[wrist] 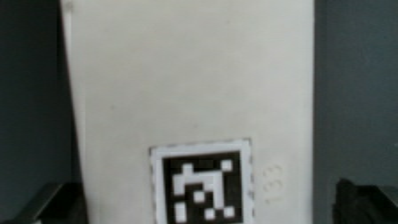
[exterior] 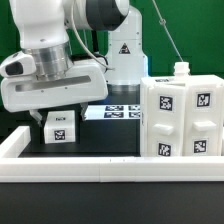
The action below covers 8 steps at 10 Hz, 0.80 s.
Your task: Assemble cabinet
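Exterior view: cabinet (exterior: 182, 115) at the tabletop (exterior: 110, 142) edge on the exterior view's right, well apart from my tool (exterior: 57, 110); both views show the tool spread wide astride a small block (wrist: 187, 90), gripping nothing.

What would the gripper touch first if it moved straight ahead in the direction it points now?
Most likely the dark table top beside the small white block, which fills the wrist view between the open fingers of the gripper; how near it is, I cannot tell.

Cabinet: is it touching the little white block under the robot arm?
Apart. The exterior view shows a strip of dark table between the cabinet and the little block.
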Tool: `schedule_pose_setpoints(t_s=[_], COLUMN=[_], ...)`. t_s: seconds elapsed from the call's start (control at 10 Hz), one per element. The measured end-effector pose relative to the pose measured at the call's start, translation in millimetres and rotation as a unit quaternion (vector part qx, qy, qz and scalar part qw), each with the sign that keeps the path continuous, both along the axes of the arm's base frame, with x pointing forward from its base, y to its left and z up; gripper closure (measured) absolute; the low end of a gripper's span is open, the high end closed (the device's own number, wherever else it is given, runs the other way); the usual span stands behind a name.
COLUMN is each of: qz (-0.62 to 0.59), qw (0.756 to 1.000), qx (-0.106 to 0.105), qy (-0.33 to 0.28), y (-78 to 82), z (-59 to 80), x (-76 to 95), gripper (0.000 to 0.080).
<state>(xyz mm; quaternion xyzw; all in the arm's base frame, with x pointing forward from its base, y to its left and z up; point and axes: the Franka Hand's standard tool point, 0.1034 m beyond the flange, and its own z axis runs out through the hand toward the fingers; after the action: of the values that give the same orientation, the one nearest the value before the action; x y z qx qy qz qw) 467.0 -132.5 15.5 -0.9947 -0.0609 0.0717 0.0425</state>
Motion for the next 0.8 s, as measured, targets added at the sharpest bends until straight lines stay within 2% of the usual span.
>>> schedule_pose_setpoints(t_s=[0.3, 0.4, 0.8], qz=[0.014, 0.014, 0.014], qw=[1.000, 1.000, 1.000], qx=[0.000, 0.000, 0.000], qy=[-0.003, -0.003, -0.003], y=[1.1, 1.0, 1.0], z=[-3.4, -3.4, -3.4], x=[-0.3, -0.2, -0.2], gripper=[0.0151, 0.0247, 0.0245])
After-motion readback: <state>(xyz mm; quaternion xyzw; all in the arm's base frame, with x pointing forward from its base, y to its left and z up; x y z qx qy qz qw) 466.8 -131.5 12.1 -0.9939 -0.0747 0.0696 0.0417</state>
